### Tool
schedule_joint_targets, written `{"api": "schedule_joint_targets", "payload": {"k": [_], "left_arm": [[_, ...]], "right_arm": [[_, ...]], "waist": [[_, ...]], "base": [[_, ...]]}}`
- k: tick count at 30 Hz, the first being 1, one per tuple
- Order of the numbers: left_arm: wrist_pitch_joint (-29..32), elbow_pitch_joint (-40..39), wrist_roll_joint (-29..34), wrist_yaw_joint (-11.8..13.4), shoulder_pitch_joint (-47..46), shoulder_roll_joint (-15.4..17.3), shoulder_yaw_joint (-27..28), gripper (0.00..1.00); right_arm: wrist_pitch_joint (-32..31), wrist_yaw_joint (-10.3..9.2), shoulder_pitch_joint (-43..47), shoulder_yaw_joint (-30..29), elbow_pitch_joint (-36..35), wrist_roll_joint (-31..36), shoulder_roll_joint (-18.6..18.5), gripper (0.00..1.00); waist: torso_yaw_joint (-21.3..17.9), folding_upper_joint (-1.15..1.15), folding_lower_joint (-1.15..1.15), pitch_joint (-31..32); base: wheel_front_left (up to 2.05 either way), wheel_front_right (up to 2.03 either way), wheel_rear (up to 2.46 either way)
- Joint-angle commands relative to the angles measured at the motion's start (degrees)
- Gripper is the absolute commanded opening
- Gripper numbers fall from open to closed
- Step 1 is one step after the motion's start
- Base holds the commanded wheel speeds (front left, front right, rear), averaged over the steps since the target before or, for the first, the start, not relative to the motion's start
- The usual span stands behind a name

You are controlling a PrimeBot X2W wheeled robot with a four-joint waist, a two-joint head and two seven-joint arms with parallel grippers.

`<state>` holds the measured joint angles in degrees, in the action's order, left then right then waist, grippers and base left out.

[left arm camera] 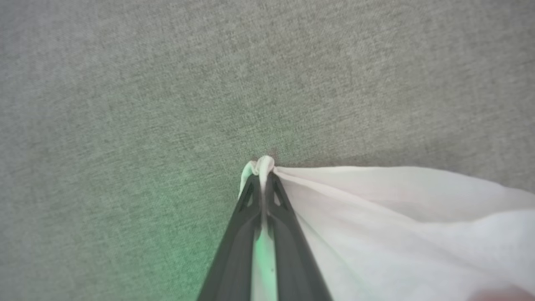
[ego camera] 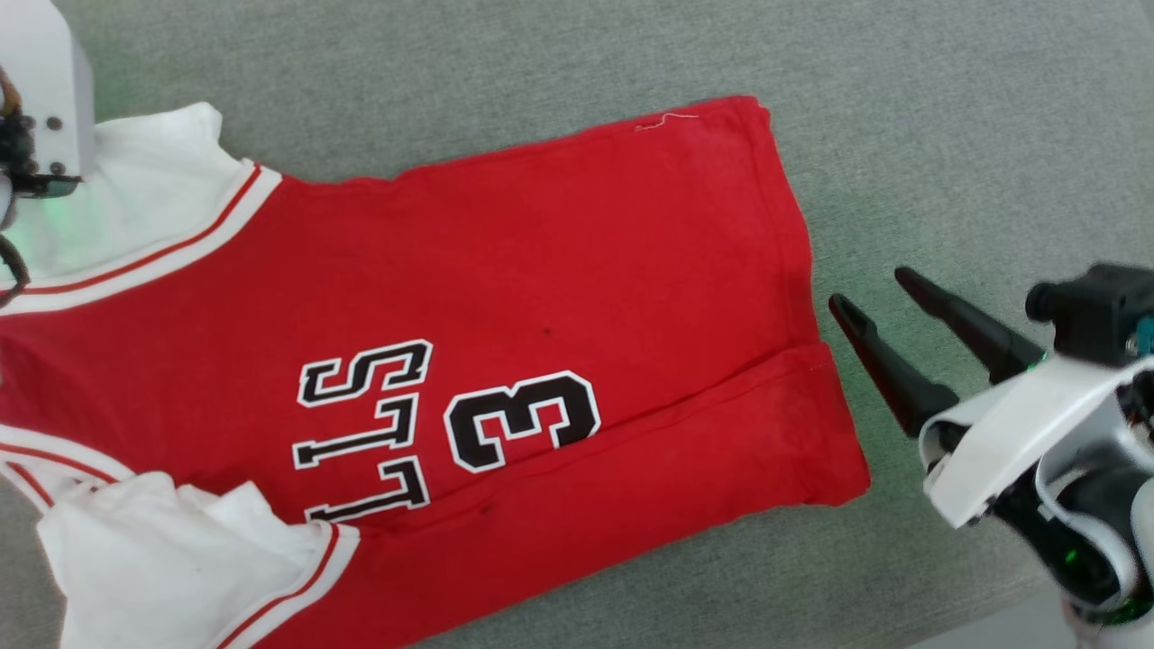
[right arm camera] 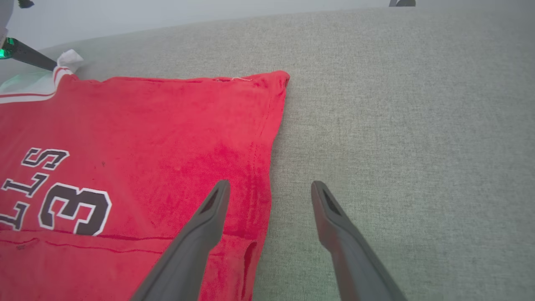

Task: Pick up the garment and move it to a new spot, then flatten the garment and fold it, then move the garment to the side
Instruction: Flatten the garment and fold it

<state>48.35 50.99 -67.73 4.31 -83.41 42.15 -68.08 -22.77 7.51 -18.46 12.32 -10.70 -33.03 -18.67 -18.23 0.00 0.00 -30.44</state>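
- Garment [ego camera: 541, 297]: red shirt with white sleeves, spread mostly flat on the grey fabric surface [ego camera: 947, 135], print facing up, near long edge folded over.
- Left gripper [left arm camera: 262, 175]: fingers closed, pinching the edge of a white sleeve.
- Right gripper [ego camera: 872, 290]: fingers spread, holding nothing, just beside the hem.

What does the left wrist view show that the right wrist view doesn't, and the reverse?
Left wrist view: close up, the left end effector shut on a pinch of the white sleeve. Right wrist view: the garment with its red body and black 3, and the open right end effector, one finger over the hem, one beside it. Shared: the pinched sleeve tip and the grey surface.
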Motion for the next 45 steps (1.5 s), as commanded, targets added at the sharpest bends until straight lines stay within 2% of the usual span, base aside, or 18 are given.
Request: {"api": "schedule_joint_targets", "payload": {"k": [1,8,14,21,29,30,31,38,45], "left_arm": [[1.41,1.77,0.03,0.39,7.18,-0.34,-2.48,0.0],[0.44,0.48,-0.18,0.24,5.69,-3.04,-2.03,0.0],[-0.19,0.18,-0.14,0.36,3.62,-6.38,-1.66,0.0],[-1.46,1.0,0.84,-0.59,0.55,-9.36,-1.56,0.0],[-2.66,3.64,0.99,-1.91,-0.6,-10.88,-1.39,0.0],[-2.73,4.02,0.95,-2.28,-0.61,-10.96,-1.4,0.0],[-2.81,4.39,0.88,-2.34,-0.61,-11.14,-1.41,0.0],[-4.62,6.93,0.05,-3.92,-0.78,-12.44,-0.49,0.0],[-7.42,8.73,-0.62,-6.18,-1.56,-13.42,0.6,0.0]], "right_arm": [[-0.87,-0.04,-1.44,-0.11,-0.26,-0.44,-0.39,1.0],[-10.21,-0.04,-9.21,-0.4,2.73,-0.77,-1.98,1.0],[-18.43,-0.04,-19.18,0.93,9.51,-1.81,-1.8,1.0],[-23.3,-0.04,-30.49,4.67,21.43,-1.73,-0.48,1.0],[-26.68,-0.05,-38.87,9.89,36.01,-2.28,2.29,1.0],[-27.16,-0.05,-39.63,10.63,37.48,-2.57,2.43,0.47],[-27.5,-0.05,-40.32,11.42,38.79,-2.84,2.49,0.0],[-27.75,-0.05,-42.83,14.44,44.16,-5.29,1.3,0.0],[-23.4,-0.05,-42.76,16.38,44.03,-8.05,-1.23,0.0]], "waist": [[0.23,0.0,0.0,-0.02],[1.77,0.0,0.0,-0.37],[3.94,0.0,0.0,-1.45],[5.84,0.0,0.0,-3.1],[6.75,0.0,0.0,-3.95],[6.86,0.0,0.0,-3.98],[6.96,0.0,0.0,-3.98],[7.94,0.0,0.0,-2.9],[9.68,0.0,0.0,0.09]], "base": [[0.0,0.0,0.0],[0.0,0.0,0.0],[0.0,0.0,0.0],[0.0,0.0,0.0],[0.0,0.0,0.0],[0.0,0.0,0.0],[0.0,0.0,0.0],[0.0,0.0,0.0],[0.0,0.0,0.0]]}}
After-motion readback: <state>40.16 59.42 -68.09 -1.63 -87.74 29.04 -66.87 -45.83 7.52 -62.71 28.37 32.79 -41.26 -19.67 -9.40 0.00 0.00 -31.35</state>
